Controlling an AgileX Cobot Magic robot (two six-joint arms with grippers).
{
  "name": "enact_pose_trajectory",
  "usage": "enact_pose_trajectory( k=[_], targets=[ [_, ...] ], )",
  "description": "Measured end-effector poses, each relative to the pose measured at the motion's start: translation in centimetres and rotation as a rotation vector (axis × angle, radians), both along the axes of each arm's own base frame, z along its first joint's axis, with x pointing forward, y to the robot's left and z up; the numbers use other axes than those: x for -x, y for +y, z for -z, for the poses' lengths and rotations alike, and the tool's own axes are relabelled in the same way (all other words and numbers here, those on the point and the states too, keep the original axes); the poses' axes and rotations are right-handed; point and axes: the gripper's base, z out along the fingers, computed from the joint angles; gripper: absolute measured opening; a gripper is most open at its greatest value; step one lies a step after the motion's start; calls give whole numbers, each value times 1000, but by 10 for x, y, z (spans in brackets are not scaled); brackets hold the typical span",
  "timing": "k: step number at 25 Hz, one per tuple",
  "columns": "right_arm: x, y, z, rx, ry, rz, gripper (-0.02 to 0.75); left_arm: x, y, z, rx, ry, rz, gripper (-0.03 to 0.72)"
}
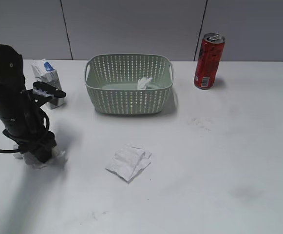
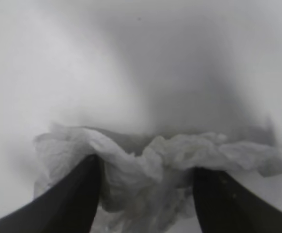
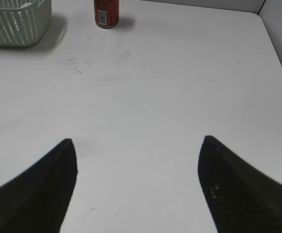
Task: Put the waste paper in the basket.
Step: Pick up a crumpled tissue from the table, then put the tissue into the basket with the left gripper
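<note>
The basket (image 1: 129, 84) (upper centre) holds one wad (image 1: 144, 83); the left gripper (image 2: 145, 187), lower left, straddles another wad (image 2: 150, 160), seemingly unclamped; the right gripper (image 3: 137, 187) gapes wide.

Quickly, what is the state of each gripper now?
Left gripper: open, fingers astride a paper wad on the table, not closed on it.
Right gripper: open, holding nothing.

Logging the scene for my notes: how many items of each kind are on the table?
Paper wads: 3, one in the basket, one mid-table, one at the left gripper
Basket: 1
Red can: 1
Carton: 1
Total: 6
</note>
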Motion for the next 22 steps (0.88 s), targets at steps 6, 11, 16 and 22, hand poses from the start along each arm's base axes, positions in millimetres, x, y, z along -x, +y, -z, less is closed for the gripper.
enact_pose_trajectory(
  k=[6,11,16,22],
  targets=[
    [0,0,0,0,0,0,587,-1,0,-2,1,-11,3,179],
    [0,0,0,1,0,0,587,0,-1,-23,27,-43,-5,32],
    [0,0,0,1,0,0,587,-8,-5,-82,89,-191,-5,32],
    [0,0,0,1,0,0,587,-27,-18,-163,296,-511,-87,32]
  ],
)
